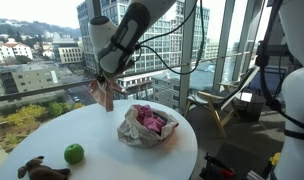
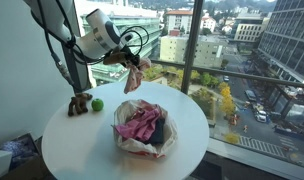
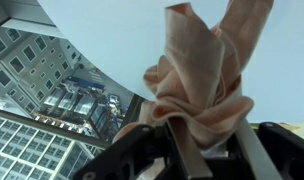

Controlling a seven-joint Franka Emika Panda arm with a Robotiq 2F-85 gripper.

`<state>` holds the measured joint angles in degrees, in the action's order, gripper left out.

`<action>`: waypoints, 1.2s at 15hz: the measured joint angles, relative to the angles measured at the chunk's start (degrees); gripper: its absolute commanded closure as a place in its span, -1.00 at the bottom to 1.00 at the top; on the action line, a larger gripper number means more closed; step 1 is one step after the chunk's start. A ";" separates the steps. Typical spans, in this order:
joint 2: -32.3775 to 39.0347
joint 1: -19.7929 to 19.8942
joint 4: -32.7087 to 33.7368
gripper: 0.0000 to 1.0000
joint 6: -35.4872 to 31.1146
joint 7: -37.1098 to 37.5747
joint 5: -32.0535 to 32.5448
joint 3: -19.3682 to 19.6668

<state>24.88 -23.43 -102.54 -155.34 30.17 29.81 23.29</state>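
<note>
My gripper [image 1: 103,80] is shut on a beige cloth [image 1: 102,94] and holds it hanging above the far edge of the round white table [image 1: 92,135]. It shows in both exterior views, gripper [image 2: 130,63] and cloth [image 2: 133,78]. In the wrist view the bunched cloth [image 3: 197,75] is pinched between the two fingers [image 3: 207,140]. A bag [image 1: 147,126] holding pink and dark clothes sits on the table, apart from the gripper, and it also appears in an exterior view [image 2: 144,126].
A green apple [image 1: 74,153] and a brown plush toy [image 1: 42,170] lie near the table edge; they also show in an exterior view, apple [image 2: 96,103] and toy [image 2: 80,103]. Tall windows stand right behind the table. Cables and a chair [image 1: 217,100] are beside it.
</note>
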 measured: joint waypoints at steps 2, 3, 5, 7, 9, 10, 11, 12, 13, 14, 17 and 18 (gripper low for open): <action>-5.29 -3.80 -5.12 0.88 1.43 8.34 6.18 5.28; -7.90 -5.42 -7.61 0.88 2.92 12.19 9.34 7.44; -13.42 -7.95 -12.67 0.88 7.47 18.87 15.08 10.51; -19.35 -9.26 -17.91 0.88 13.45 22.86 19.20 11.64; -25.28 -7.48 -23.66 0.88 18.61 24.09 21.00 9.45; -28.01 -3.20 -26.76 0.88 20.34 24.15 21.10 5.12; -30.12 1.30 -29.85 0.88 20.80 23.95 20.48 0.98; -31.28 5.15 -32.44 0.88 20.66 23.38 19.27 -2.21; -31.52 8.56 -34.57 0.88 19.92 22.41 17.81 -4.85; -30.97 11.37 -36.09 0.88 18.41 21.70 16.94 -6.85; -25.22 17.58 -36.98 0.88 12.87 19.41 15.02 -10.83; -22.43 18.97 -36.37 0.88 10.90 18.38 14.41 -11.74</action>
<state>2.44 -4.46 -138.90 -144.44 48.55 44.21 11.55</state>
